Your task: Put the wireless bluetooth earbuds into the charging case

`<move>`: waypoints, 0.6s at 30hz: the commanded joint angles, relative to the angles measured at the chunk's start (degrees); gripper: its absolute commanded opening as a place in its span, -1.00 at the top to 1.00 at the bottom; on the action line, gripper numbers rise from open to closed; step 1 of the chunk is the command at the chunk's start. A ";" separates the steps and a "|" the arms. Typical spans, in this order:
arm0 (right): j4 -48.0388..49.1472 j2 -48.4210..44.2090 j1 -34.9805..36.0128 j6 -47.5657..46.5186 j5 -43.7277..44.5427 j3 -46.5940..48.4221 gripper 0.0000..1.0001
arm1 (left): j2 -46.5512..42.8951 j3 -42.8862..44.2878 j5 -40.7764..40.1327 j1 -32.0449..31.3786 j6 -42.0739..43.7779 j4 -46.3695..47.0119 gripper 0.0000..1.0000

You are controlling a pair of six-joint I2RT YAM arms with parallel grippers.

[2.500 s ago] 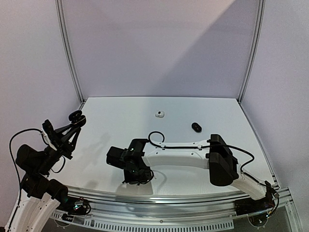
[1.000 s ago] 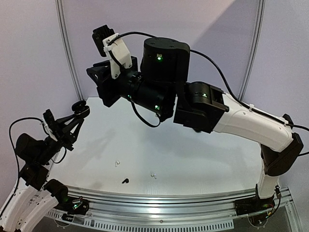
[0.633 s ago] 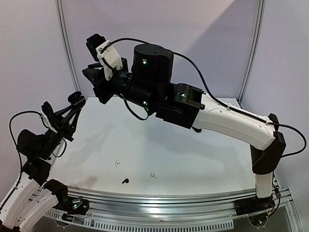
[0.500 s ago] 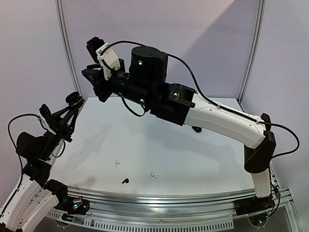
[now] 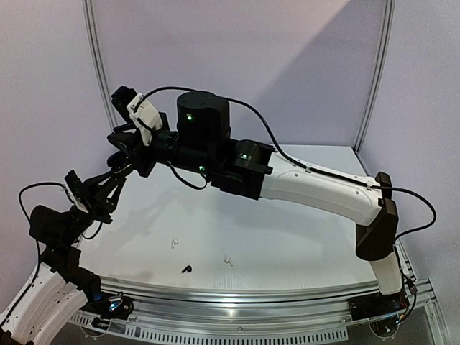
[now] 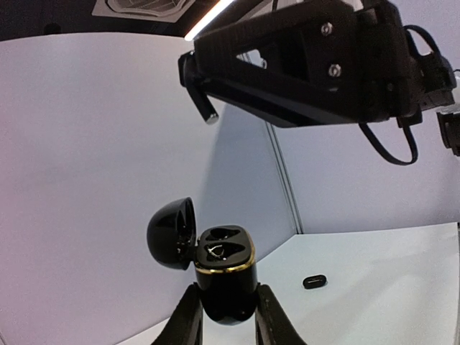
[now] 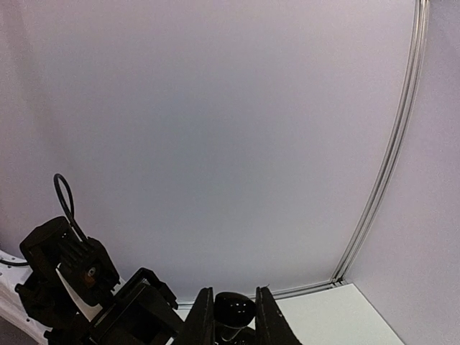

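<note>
A black charging case (image 6: pixel 224 269) with a gold rim stands upright in my left gripper (image 6: pixel 227 296), which is shut on its body. Its lid is flipped open to the left and both wells show. My left gripper (image 5: pixel 117 172) is raised over the table's left edge. My right gripper (image 5: pixel 121 149) hangs just above it, reaching across from the right. In the right wrist view my right gripper (image 7: pixel 233 295) is shut on a small black earbud (image 7: pixel 235 310). On the table near the front lie two white earbuds (image 5: pixel 173 243) (image 5: pixel 228 260) and a black earbud (image 5: pixel 187 269).
A second, closed black case (image 6: pixel 315 281) lies on the white table (image 5: pixel 287 244) further back. The right arm (image 5: pixel 309 187) spans the table's middle. A metal rail (image 5: pixel 251 295) runs along the front edge, and curved posts frame the back wall.
The right arm has swung up and to the left, bringing its gripper from low over the table to just over the left gripper's case. The left gripper has shifted only slightly.
</note>
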 commanded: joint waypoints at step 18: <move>-1.31 0.39 0.40 0.88 2.58 -4.25 1.00 | -2.75 -1.75 0.32 -0.88 -4.12 2.61 1.00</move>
